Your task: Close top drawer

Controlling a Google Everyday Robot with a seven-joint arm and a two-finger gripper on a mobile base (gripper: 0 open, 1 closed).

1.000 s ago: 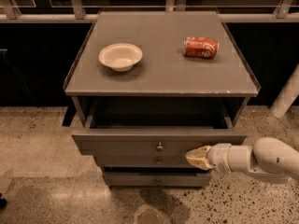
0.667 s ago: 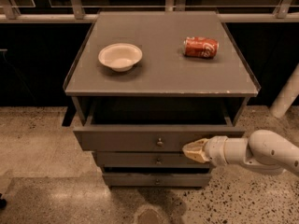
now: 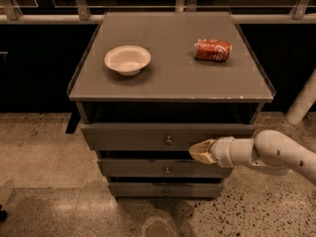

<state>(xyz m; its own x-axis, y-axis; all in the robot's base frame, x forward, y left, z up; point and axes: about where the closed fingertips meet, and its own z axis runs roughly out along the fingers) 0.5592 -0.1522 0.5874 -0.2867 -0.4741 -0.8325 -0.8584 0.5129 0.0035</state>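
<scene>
Camera view looks down on a grey bench (image 3: 173,78) standing on a speckled floor before a dark railing. The top drawer (image 3: 133,137), widest of three, sits directly under the bench's top slab. It is pulled partly out, with a dark gap showing between its flat front and the frame behind. Two narrower drawers, the middle drawer (image 3: 143,168) and the bottom drawer (image 3: 140,188), sit below it and further back.

The robot's white arm (image 3: 271,152) reaches in from the bench's right side, level with the drawer front. The gripper (image 3: 199,151) appears to press flat against that front, just right of the knob (image 3: 169,140). Its jaws look drawn together into one tan wedge and grip nothing, which suits a push rather than a pull.

On the bench top, a white bowl (image 3: 127,59) sits left of centre. A red can (image 3: 213,50) lies on its side to the right, well clear of the drawer's path.

The close looks underway but unfinished. A steady push straight back toward the frame seems to be all that remains.
</scene>
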